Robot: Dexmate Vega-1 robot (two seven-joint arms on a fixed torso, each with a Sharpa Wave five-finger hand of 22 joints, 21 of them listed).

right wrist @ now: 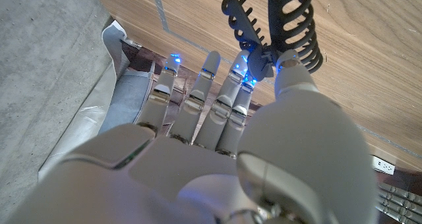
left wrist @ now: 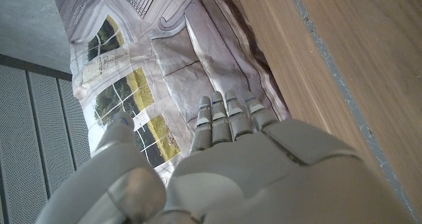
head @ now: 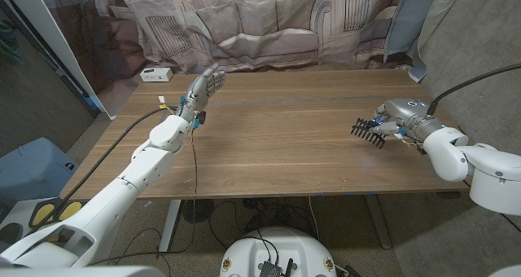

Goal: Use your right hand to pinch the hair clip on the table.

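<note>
The black hair clip (head: 368,133) is at the right side of the wooden table (head: 277,138), its toothed jaws spread apart. My right hand (head: 400,116) is just right of it and pinches its handle end between thumb and a finger; the right wrist view shows the hair clip (right wrist: 277,26) held at the fingertips (right wrist: 248,72) above the wood. My left hand (head: 204,87) is raised over the table's far left part, fingers straight and close together, holding nothing. Seen from the left wrist, that left hand (left wrist: 227,158) reaches toward the cloth backdrop.
A small white box (head: 156,74) sits at the table's far left corner. A printed cloth backdrop (head: 269,20) hangs behind the table. A black cable (head: 195,159) dangles by my left arm over the front left edge. A blue bin (head: 28,175) stands at the left.
</note>
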